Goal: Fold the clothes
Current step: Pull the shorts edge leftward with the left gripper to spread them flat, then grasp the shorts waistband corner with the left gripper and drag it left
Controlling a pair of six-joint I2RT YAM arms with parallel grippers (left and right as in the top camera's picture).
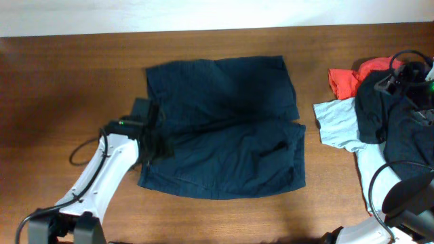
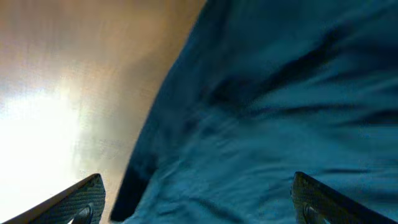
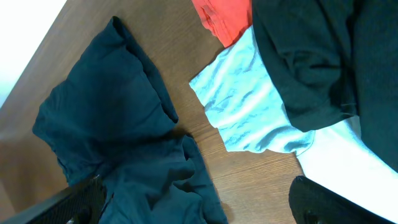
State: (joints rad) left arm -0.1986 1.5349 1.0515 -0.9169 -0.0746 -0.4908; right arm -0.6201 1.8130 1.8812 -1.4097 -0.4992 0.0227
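A pair of dark navy blue woven shorts (image 1: pixel 224 125) lies spread flat near the middle of the brown wooden table (image 1: pixel 68 81). Its two wide legs rest side by side, one toward the far edge and one toward the near edge, with their hems pointing to the robot's right. The waistband runs along the shorts' left side.

The left gripper (image 2: pixel 199 214) hangs over that waistband edge, at about the midpoint between the two legs. Its white arm reaches in from the near left corner of the table. In the left wrist view its two dark fingers (image 2: pixel 81 202) stand wide apart at the bottom corners. Nothing is pinched between them. Navy fabric fills the space below, with bare wood just beyond the shorts' edge.

The right gripper (image 3: pixel 199 214) sits well to the right of the shorts, above the right part of the table. Its fingers (image 3: pixel 317 199) are also spread fully and grip nothing. Its camera looks across the leg hems of the shorts toward a pile of other clothing.

That pile lies to the right of the shorts, apart from them with a strip of wood between. A light blue T-shirt (image 1: pixel 336 125) is the nearest piece to the shorts. A crumpled red garment (image 1: pixel 352 74) sits beyond it toward the far edge. A black garment (image 1: pixel 393 115) is draped over both, and a white cloth (image 3: pixel 348 162) shows beneath the black one on the near side.
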